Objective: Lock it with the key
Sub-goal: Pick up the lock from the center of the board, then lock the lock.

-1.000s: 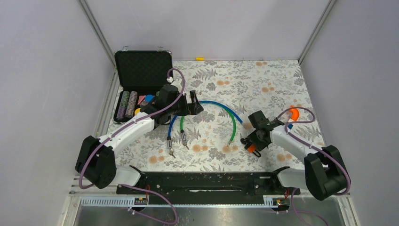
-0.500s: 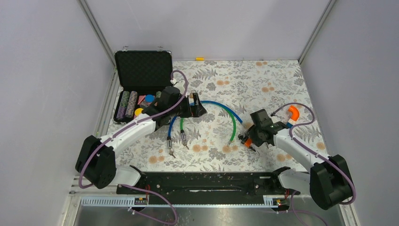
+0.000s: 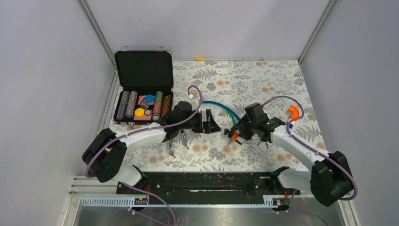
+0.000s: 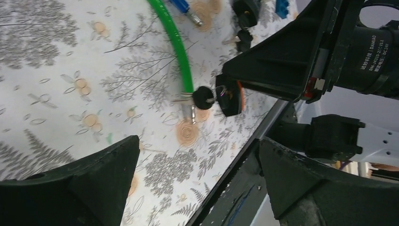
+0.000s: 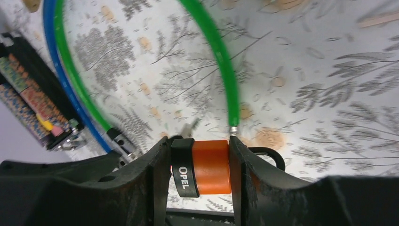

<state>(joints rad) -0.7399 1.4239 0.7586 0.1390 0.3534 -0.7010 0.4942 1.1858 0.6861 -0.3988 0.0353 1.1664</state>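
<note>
Presently noted: right gripper (image 5: 199,162) clamped on orange fob (image 5: 214,169), with key (image 4: 203,97) dangling just beside the near end of the green cable (image 4: 181,52), blade lying crosswise to it. Left gripper (image 4: 195,148) spread wide, hovering opposite. Judged nearer: right arm.

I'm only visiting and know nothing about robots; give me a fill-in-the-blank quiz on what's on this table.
The right pincer is shut on an orange key fob printed with the word ____.
The left pincer has its jaws ____, holding nothing.
The cable ending beside that fob is coloured ____.
The black case at the far left holds stacks of poker ____.
Missing words: OPEL; open; green; chips.
</note>
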